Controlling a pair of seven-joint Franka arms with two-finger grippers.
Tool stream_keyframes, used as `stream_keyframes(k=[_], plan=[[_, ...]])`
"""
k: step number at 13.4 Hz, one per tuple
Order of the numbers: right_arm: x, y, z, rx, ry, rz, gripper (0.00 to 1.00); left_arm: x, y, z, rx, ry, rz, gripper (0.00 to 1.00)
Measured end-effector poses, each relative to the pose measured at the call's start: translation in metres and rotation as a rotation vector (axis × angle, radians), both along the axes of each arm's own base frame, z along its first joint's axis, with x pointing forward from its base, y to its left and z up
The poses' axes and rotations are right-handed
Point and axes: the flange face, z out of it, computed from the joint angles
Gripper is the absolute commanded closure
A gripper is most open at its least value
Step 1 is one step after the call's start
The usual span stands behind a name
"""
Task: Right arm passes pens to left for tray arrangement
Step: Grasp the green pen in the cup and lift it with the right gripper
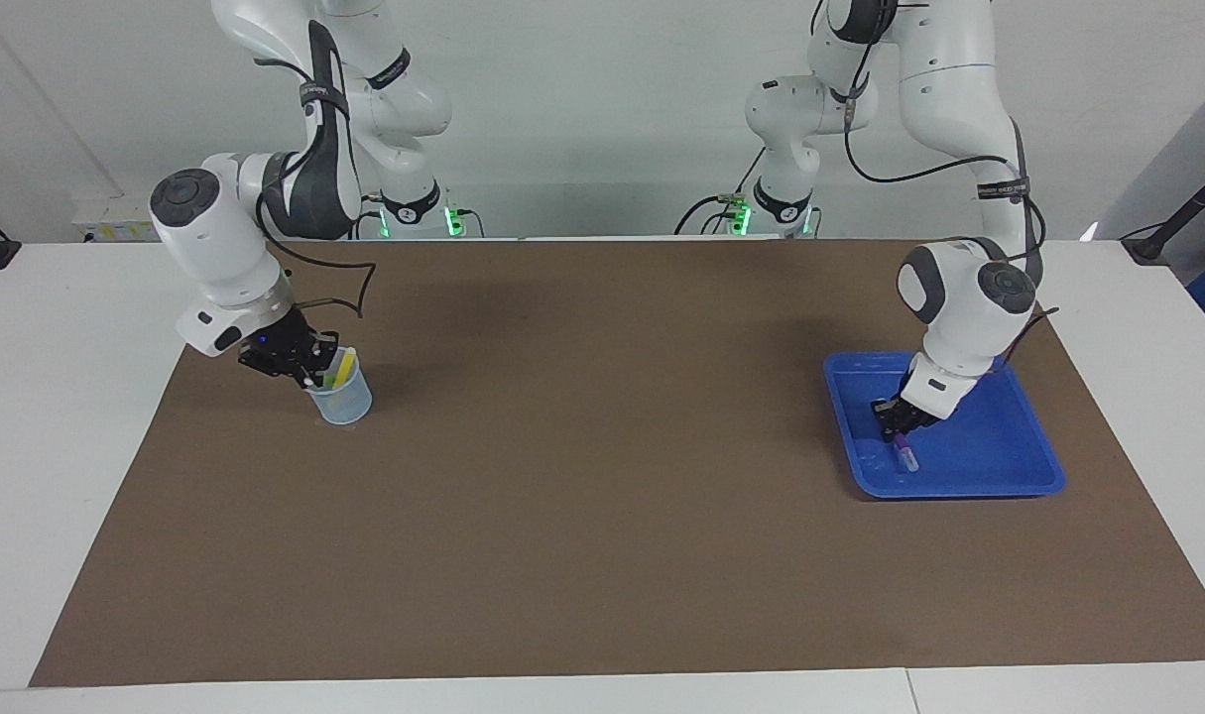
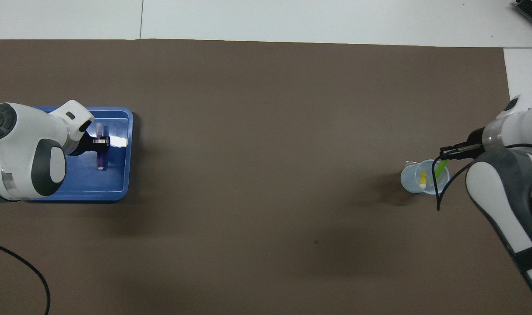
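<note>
Jaws of the right gripper (image 1: 309, 374) are clamped on the light, slippery green pen (image 2: 440, 168); the left gripper (image 1: 897, 432) grips the purple pen (image 1: 903, 455), best taken mid-barrel.

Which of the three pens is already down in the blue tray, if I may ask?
The purple pen, at the left hand in the tray; the green pen and yellow pen are in the cup.

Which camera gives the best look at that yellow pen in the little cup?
The overhead view: it looks into the cup, showing the yellow pen lengthwise. The facing view shows only the yellow pen's top above the rim.
</note>
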Motion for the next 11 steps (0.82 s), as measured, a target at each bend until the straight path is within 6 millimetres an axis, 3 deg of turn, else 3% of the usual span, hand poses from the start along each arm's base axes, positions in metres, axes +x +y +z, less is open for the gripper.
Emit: stream_keyframes(k=[3, 5, 8, 11], plan=[[0.006, 0.006, 0.082, -0.001, -0.006, 0.011, 1.0, 0.0, 0.0, -0.002, -0.001, 0.004, 0.001, 0.0], [0.003, 0.02, 0.115, 0.008, -0.005, 0.033, 1.0, 0.0, 0.0, -0.001, -0.004, 0.01, 0.005, 0.0], [-0.003, 0.071, 0.149, 0.144, -0.042, -0.01, 1.0, 0.007, 0.001, 0.016, -0.06, 0.048, 0.054, 0.0], [-0.007, 0.137, 0.164, 0.279, -0.062, -0.17, 1.0, 0.014, 0.001, 0.054, -0.112, 0.103, 0.079, 0.0]])
